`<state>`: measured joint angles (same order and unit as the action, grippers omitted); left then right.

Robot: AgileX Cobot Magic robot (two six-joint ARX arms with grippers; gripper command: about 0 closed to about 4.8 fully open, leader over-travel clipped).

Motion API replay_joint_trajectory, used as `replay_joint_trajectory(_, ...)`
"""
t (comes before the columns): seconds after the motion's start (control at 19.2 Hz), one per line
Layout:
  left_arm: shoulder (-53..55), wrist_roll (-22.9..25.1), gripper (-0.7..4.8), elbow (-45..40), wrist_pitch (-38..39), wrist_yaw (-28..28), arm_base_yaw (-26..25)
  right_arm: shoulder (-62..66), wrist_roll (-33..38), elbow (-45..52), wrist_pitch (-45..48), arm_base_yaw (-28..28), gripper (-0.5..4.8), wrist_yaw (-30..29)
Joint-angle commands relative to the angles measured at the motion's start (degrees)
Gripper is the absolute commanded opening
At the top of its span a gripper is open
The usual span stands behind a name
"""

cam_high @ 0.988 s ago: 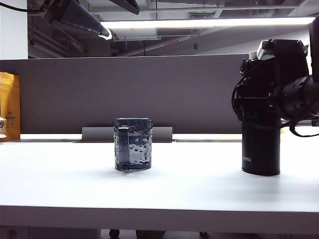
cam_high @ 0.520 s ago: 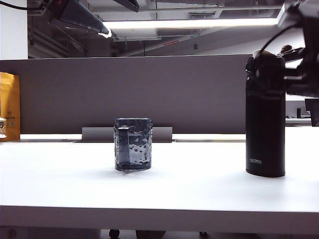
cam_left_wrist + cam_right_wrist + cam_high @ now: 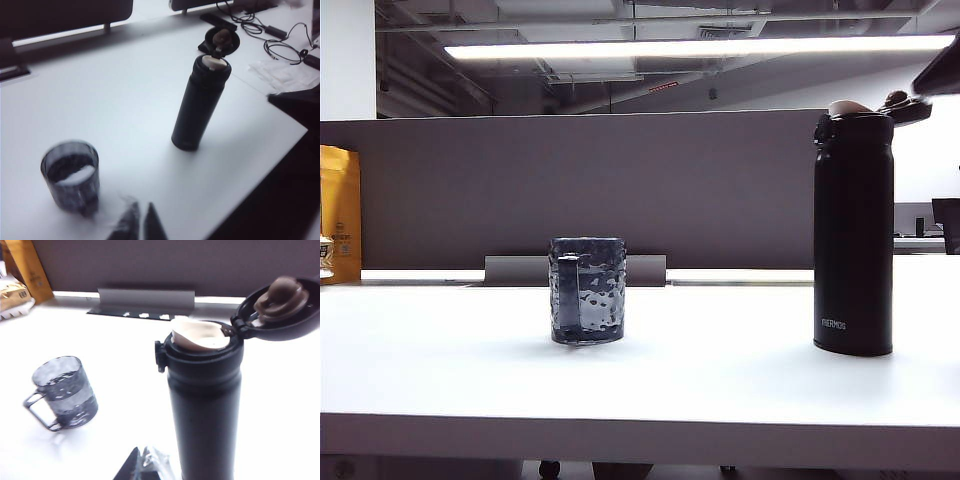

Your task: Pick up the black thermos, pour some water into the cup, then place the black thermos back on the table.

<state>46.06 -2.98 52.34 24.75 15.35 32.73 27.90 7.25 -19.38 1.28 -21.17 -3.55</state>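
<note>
- The black thermos (image 3: 853, 235) stands upright on the table (image 3: 640, 385), over on the right side of my outside camera, well apart from the cup (image 3: 587, 290).
- Its flip lid (image 3: 278, 307) hangs open to the right of the neck, and I can see the pale spout (image 3: 200, 335) bare at the top.
- The cup sits near the middle of the table with its flat handle (image 3: 568, 296) turned toward the outside camera; I can see water in it through the dimpled glass.
- My left gripper (image 3: 138, 223) hangs above the table well clear of the cup, fingers pressed together, holding nothing.
- My right gripper (image 3: 142, 465) is up near the thermos without touching it, its tips closed on nothing.
- Only my right gripper shows in the outside camera.
- A grey partition (image 3: 620, 185) runs behind the table, and a yellow bag (image 3: 339, 212) stands at the far left.
</note>
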Motion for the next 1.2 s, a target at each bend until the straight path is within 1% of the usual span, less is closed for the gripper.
replay_joint_trajectory(0.05,-6.0,-1.8,-0.06,-2.0,4.7,-0.5,0.1,-9.2,-0.2,-0.2,-6.3,-0.1,-0.09,0.0)
replay_joint_trajectory(0.1,-8.3,-2.1,-0.06,-3.3,4.3,-1.5,0.1,-11.1,-0.2,-0.2,-8.6,-0.1,-0.09,-0.1)
replay_joint_trajectory(0.16,-11.8,-2.2,-0.06,-6.0,3.1,-1.8,0.1,-13.6,-0.2,-0.1,-12.4,-0.1,-0.09,0.0)
replay_joint_trajectory(0.21,-14.1,-2.9,-0.06,-8.0,2.1,-1.6,0.1,-14.8,-0.4,0.2,-14.2,-0.1,-0.09,0.0)
replay_joint_trajectory(0.26,-17.6,-5.0,-0.06,-11.4,0.2,-1.6,0.1,-16.2,-0.7,0.9,-15.3,-0.1,-0.09,-0.2)
replay_joint_trajectory(0.31,-19.6,-5.6,-0.06,-13.7,-1.0,-1.6,0.1,-16.8,-0.7,1.5,-15.0,-0.1,-0.09,-0.5)
replay_joint_trajectory(0.36,-23.4,-5.6,-0.06,-17.8,-3.1,-1.7,0.1,-17.6,-0.7,2.6,-14.3,-0.1,-0.09,-0.4)
replay_joint_trajectory(0.47,-26.6,-6.2,-0.06,-22.0,-5.6,-2.4,0.1,-18.1,-0.9,4.2,-13.2,-0.1,-0.09,-0.4)
replay_joint_trajectory(0.52,-29.3,-9.3,-0.06,-26.1,-8.4,-4.9,0.1,-18.5,-0.9,6.3,-11.3,-0.1,-0.09,-0.4)
replay_joint_trajectory(0.57,-30.4,-10.6,-0.06,-27.8,-9.7,-5.9,0.1,-18.6,-0.9,7.8,-9.7,-0.1,-0.09,-0.5)
replay_joint_trajectory(0.62,-32.3,-12.2,-0.06,-31.5,-13.0,-7.1,0.1,-18.7,-0.9,10.4,-7.4,-0.1,-0.09,-0.5)
replay_joint_trajectory(0.94,-34.7,-12.1,-0.06,-42.2,-23.8,-7.7,0.1,-18.7,-0.9,15.8,-2.5,-0.1,-0.09,-0.4)
replay_joint_trajectory(0.99,-34.7,-12.7,-0.06,-44.4,-25.4,-7.9,0.1,-18.7,-0.9,16.6,-2.5,-0.1,-0.09,-0.5)
replay_joint_trajectory(1.09,-34.7,-15.6,-0.06,-46.9,-26.9,-11.1,0.1,-18.7,-1.3,17.6,-2.5,-0.1,-0.09,-0.4)
replay_joint_trajectory(1.2,-34.7,-15.5,-0.06,-48.9,-28.5,-11.6,0.0,-18.7,-1.3,17.9,-2.5,-0.1,-0.09,-0.4)
